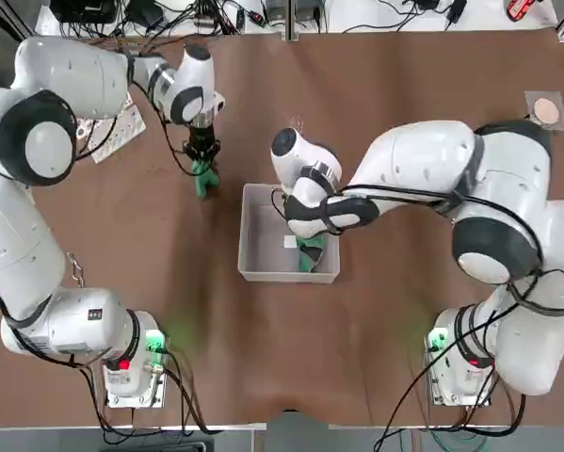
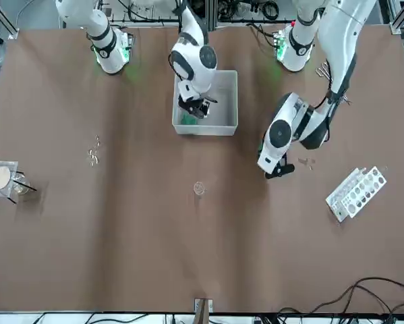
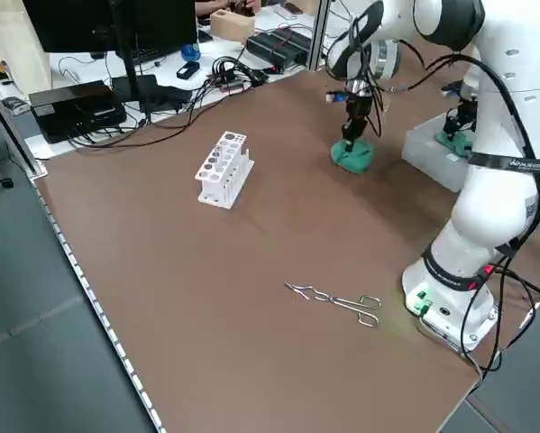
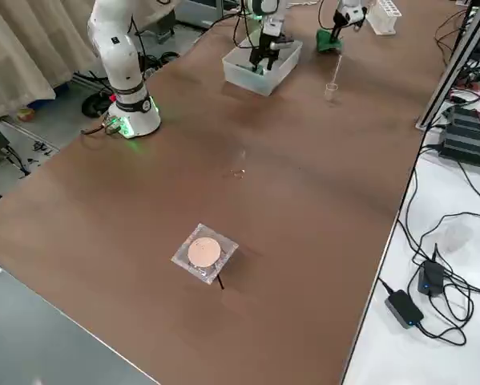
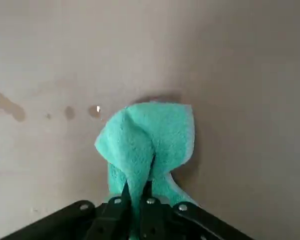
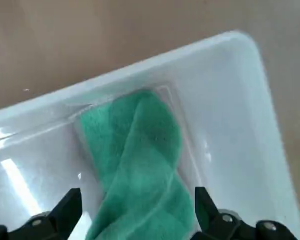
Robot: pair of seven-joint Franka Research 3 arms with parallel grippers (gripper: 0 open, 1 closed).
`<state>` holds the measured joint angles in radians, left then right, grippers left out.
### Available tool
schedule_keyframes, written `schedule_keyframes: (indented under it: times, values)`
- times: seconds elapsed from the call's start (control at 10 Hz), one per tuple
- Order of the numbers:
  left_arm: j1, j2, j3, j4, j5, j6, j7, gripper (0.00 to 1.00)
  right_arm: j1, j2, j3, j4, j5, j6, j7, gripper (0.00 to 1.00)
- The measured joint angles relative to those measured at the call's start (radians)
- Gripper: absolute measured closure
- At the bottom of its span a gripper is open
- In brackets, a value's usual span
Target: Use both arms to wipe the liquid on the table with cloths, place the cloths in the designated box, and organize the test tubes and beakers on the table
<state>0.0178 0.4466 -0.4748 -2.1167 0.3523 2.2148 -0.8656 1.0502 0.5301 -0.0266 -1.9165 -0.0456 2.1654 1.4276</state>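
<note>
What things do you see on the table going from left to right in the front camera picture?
Beaker → small glass tubes → grey box → left gripper holding a green cloth → white rack.

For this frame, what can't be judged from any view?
- Whether the green cloth held by the left tool touches the brown table: unclear in every view.
- Right tool in the top view: covered by its own arm over the pale grey plastic box.
- Small clear glass item mid-table: too small to identify.
- Remaining liquid: only faint spots in the left wrist view.
</note>
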Motion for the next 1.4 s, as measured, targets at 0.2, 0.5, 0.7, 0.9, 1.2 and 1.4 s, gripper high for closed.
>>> schedule_keyframes:
  times: [0.2,0.5,0.7,0.9,1.2,1.4]
  values:
    - [-0.007,0.0,0.053,-0.051,0.0,0.065,-0.001,0.93,0.0,0.052,0.0,0.01,0.0,0.025,0.0,0.04]
    - [-0.007,-0.011,0.176,-0.061,0.0,0.067,0.064,0.93,-0.001,0.055,0.0,0.025,0.0,0.019,0.0,0.53]
    - [-0.005,-0.024,0.284,-0.076,-0.001,0.066,0.108,0.93,-0.008,0.052,-0.001,0.032,0.0,-0.006,0.0,0.81]
    - [-0.004,-0.059,0.368,-0.136,0.0,0.067,0.122,0.93,-0.015,0.051,-0.004,0.046,0.0,-0.011,0.0,0.91]
    - [-0.002,-0.154,0.424,-0.309,0.011,0.068,0.126,0.93,-0.054,0.006,-0.011,0.195,-0.001,-0.299,-0.114,0.91]
    - [-0.003,-0.229,0.425,-0.446,0.012,0.104,0.123,0.93,-0.148,-0.085,-0.018,0.318,-0.004,-0.529,-0.298,0.91]
